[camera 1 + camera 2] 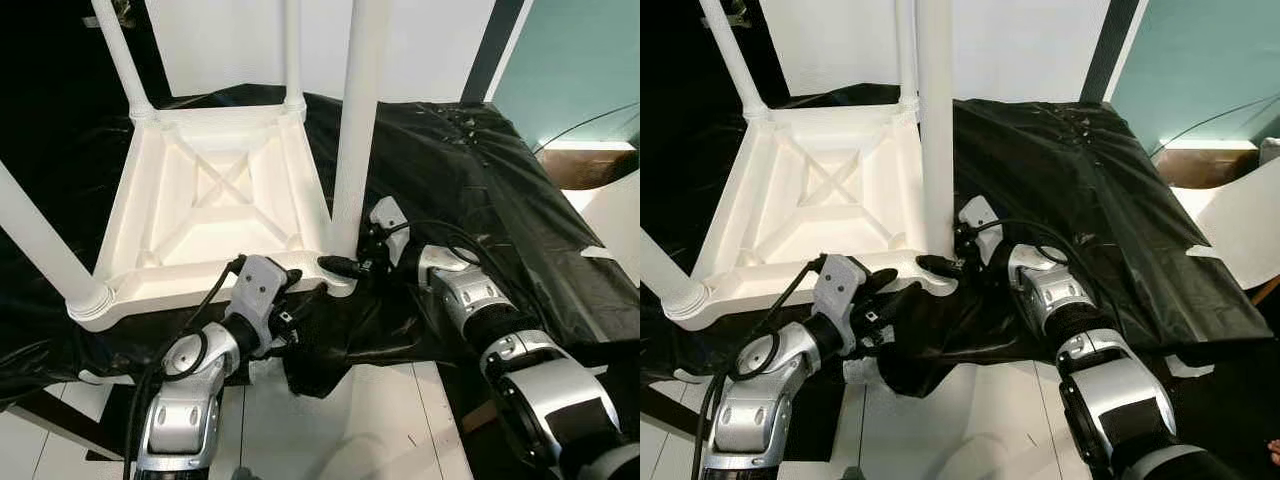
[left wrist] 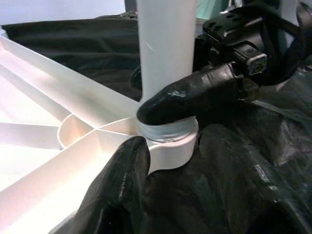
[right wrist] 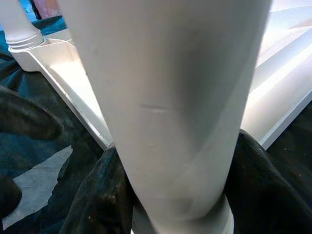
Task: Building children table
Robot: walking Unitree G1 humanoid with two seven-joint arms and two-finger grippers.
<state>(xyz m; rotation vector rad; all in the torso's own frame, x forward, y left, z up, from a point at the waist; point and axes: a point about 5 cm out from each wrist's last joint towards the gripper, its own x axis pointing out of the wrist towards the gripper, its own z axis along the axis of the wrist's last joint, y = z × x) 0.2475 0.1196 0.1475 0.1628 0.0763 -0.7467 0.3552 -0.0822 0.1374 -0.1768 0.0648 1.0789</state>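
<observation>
The right tool (image 1: 345, 266) is clenched around the base of a white table leg (image 1: 358, 120), its black fingers (image 2: 190, 97) wrapping the leg just above the threaded collar. The left tool (image 1: 292, 305), fingers apart, hovers by the tabletop's near edge just beside that corner. The upside-down white tabletop (image 1: 215, 195) lies on a counter draped in black plastic sheeting (image 1: 450, 170), at 11 o'clock from the tools, with other legs already standing. To finish well, keep the leg upright, twist it steadily into its socket (image 2: 170, 146), and hold the tabletop still.
</observation>
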